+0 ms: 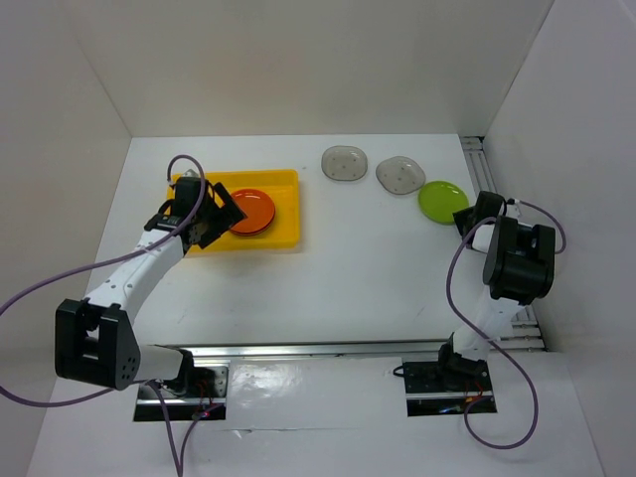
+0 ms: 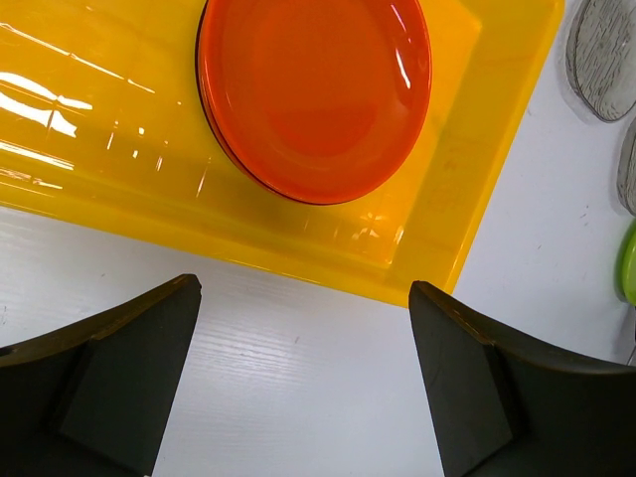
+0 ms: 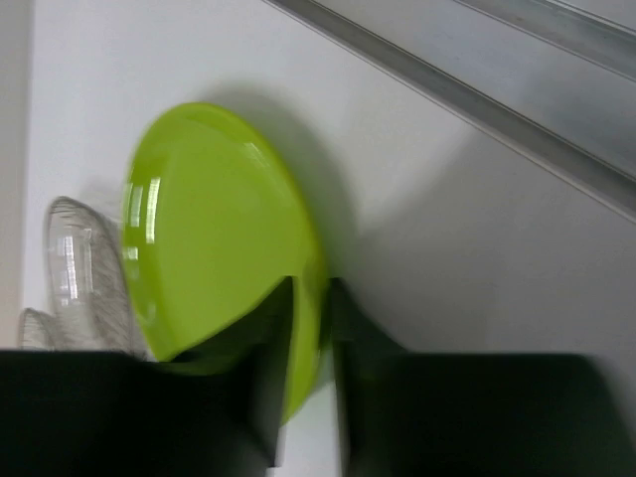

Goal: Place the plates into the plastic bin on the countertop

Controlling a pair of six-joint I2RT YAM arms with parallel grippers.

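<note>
While the left fingers [image 2: 129, 368] hang spread wide and empty above the yellow bin [image 2: 477, 119], the orange plate [image 2: 313, 94] sits inside that bin with a dark rim peeking out underneath. Over on the right, the right fingers [image 3: 270, 388] are drawn narrow, pinching the rim of the green plate [image 3: 209, 229], one finger on each face. That plate is well apart from the bin. A grey plate [image 1: 400, 175] lies just beside it, and a second grey plate [image 1: 345, 163] lies beyond that, toward the bin.
</note>
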